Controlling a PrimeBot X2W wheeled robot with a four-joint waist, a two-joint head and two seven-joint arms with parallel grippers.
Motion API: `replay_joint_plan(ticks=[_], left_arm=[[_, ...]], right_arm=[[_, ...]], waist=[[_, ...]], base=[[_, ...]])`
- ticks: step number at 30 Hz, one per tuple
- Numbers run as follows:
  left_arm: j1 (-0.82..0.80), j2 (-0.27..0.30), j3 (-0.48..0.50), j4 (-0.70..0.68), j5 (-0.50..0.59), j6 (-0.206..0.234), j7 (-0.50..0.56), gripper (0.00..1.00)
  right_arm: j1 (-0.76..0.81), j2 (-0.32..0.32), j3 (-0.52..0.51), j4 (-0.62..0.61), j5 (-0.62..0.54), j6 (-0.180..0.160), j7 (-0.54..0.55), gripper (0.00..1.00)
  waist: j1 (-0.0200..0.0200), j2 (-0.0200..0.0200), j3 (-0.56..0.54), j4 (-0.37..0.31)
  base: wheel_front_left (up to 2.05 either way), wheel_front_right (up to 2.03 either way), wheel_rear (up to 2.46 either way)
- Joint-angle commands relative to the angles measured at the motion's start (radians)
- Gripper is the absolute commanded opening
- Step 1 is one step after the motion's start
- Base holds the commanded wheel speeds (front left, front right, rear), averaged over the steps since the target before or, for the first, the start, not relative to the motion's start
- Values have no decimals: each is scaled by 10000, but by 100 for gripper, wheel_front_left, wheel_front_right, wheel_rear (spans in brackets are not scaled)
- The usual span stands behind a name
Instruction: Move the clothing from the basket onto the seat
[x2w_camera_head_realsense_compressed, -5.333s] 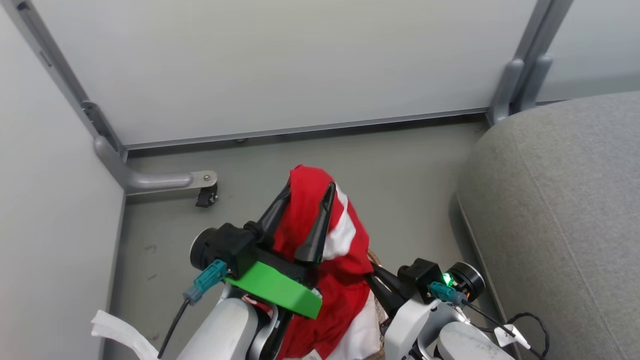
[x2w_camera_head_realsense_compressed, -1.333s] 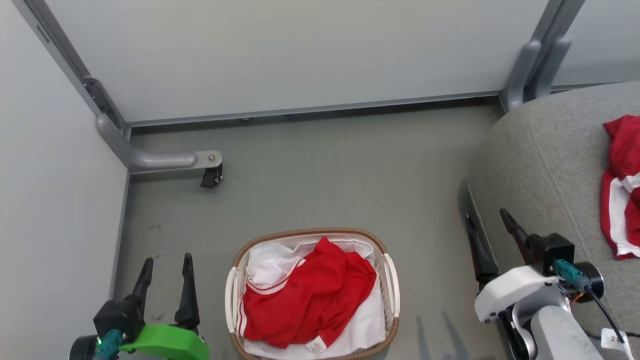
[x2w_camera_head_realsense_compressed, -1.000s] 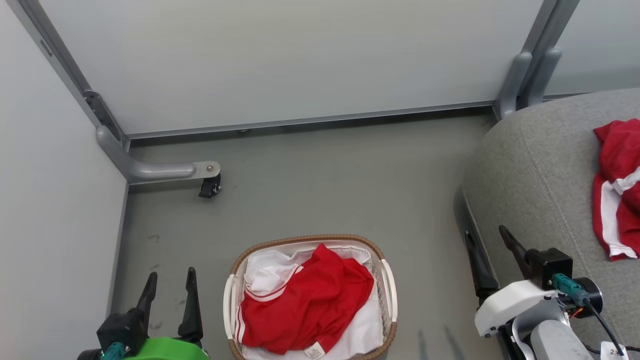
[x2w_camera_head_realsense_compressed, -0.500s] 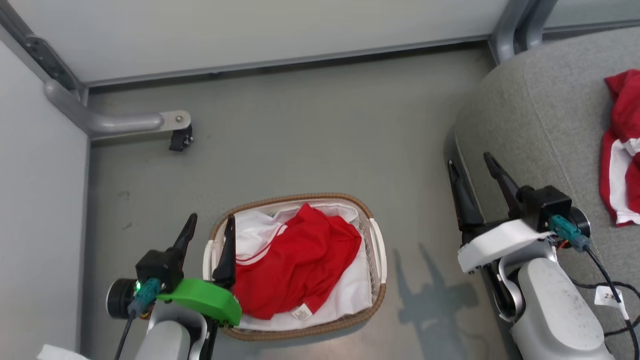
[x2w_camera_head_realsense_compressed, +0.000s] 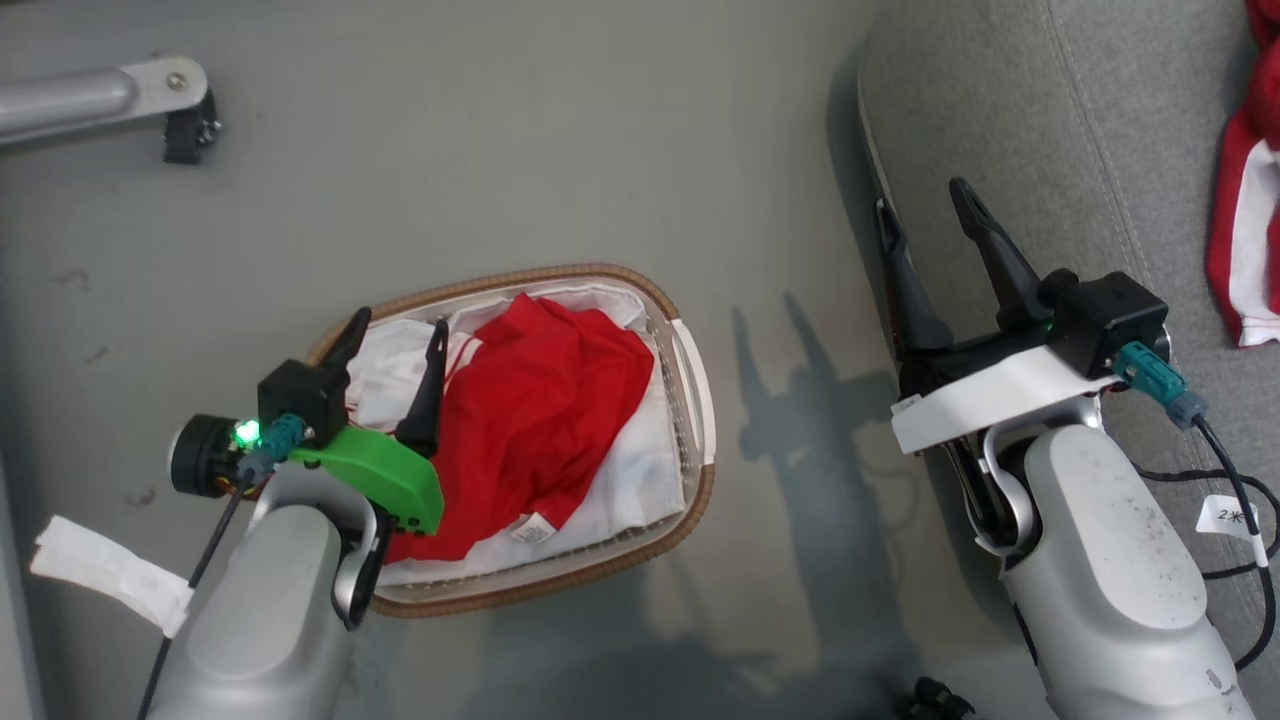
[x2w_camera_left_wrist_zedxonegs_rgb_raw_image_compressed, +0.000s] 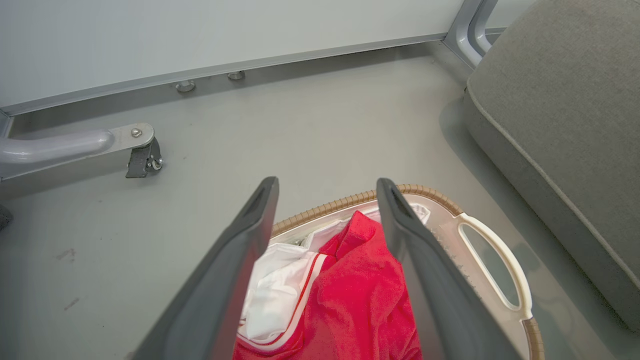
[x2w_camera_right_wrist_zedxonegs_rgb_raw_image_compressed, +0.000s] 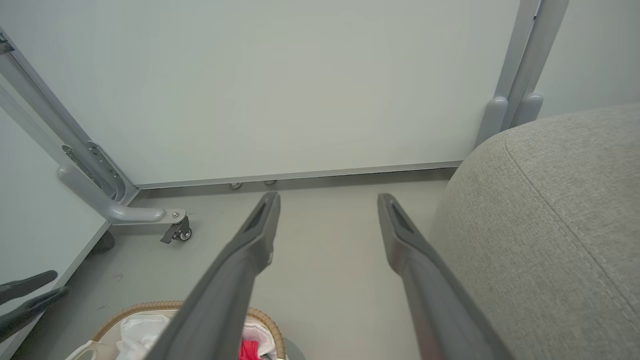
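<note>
Head view: the left gripper (x2w_camera_head_realsense_compressed: 400, 322) hangs wide open over the basket (x2w_camera_head_realsense_compressed: 690, 380), the red clothing (x2w_camera_head_realsense_compressed: 530, 400) just below its spread jaws, likely lined up for a pinch. The right gripper (x2w_camera_head_realsense_compressed: 920, 197), open and empty, hovers beside the seat (x2w_camera_head_realsense_compressed: 1000, 120), another red garment (x2w_camera_head_realsense_compressed: 1235, 230) lying beyond it.

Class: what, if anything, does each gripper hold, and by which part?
Nothing is held. The left gripper hangs open above the red garment in the basket; the right gripper is open too.
</note>
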Motion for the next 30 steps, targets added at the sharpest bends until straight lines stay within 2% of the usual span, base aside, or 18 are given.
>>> replay_joint_plan(ticks=[1,9,18,29,30], left_arm=[[-426,205,-71,138,-103,-29,9,100],[-1428,655,-1051,1070,-477,-29,9,100],[-2063,919,-2315,2547,-979,-29,9,100],[-2838,878,-3482,4794,-1177,-29,9,100],[-2847,829,-3565,4900,-1200,-29,9,41]], right_arm=[[-269,-4,46,-145,89,-10,-2,100],[-527,-5,285,-469,425,-10,-2,100],[-480,-4,320,-700,390,-10,-2,100],[-568,-11,619,-332,521,-10,-2,100],[-577,-13,637,-292,541,-10,-2,100]], waist=[[0,0,1535,-1060],[0,0,2574,-1428],[0,0,3240,-1596],[0,0,3458,-1589],[0,0,3413,-1582]], base=[[0,0,0],[0,0,0],[0,0,0],[0,0,0],[0,0,0]])
